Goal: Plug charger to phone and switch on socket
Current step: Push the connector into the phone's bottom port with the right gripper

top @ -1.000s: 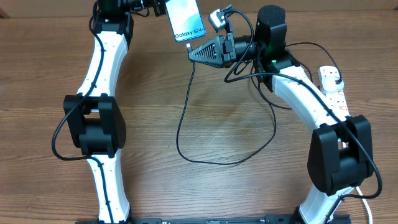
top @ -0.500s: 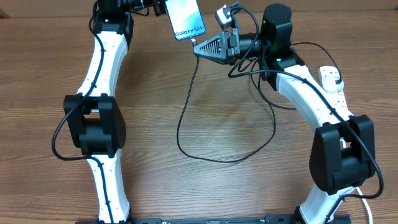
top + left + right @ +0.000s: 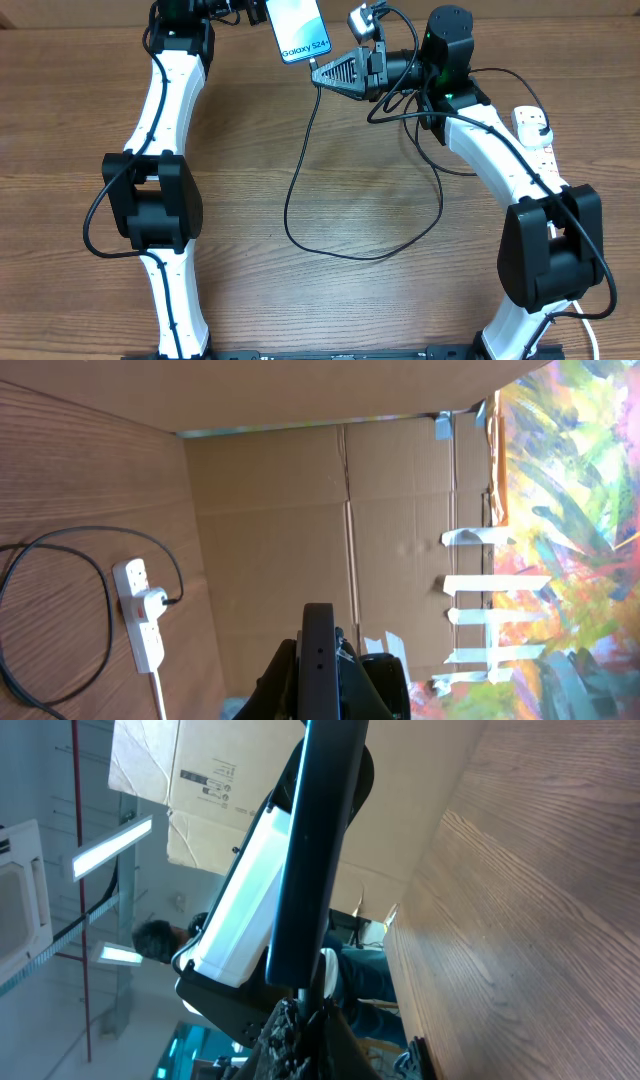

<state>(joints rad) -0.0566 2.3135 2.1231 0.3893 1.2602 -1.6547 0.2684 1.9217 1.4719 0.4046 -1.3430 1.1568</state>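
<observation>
The phone, its screen lit with "Galaxy" text, is held above the table's far edge by my left gripper, shut on its upper end. In the left wrist view the phone stands edge-on between the fingers. My right gripper is shut on the charger's connector, whose tip meets the phone's lower short edge; whether it is seated I cannot tell. The black charger cable loops across the table toward the socket, a white strip at the right, partly behind my right arm.
Cardboard walls stand behind the table. The white power strip with its cord lies near the table's right edge. The cable's wide loop lies on the wood in mid-table, between both arms' bases.
My right gripper has moved up and slightly right with the connector, bringing its tip to the phone's lower edge. The left arm and phone have stayed put.
</observation>
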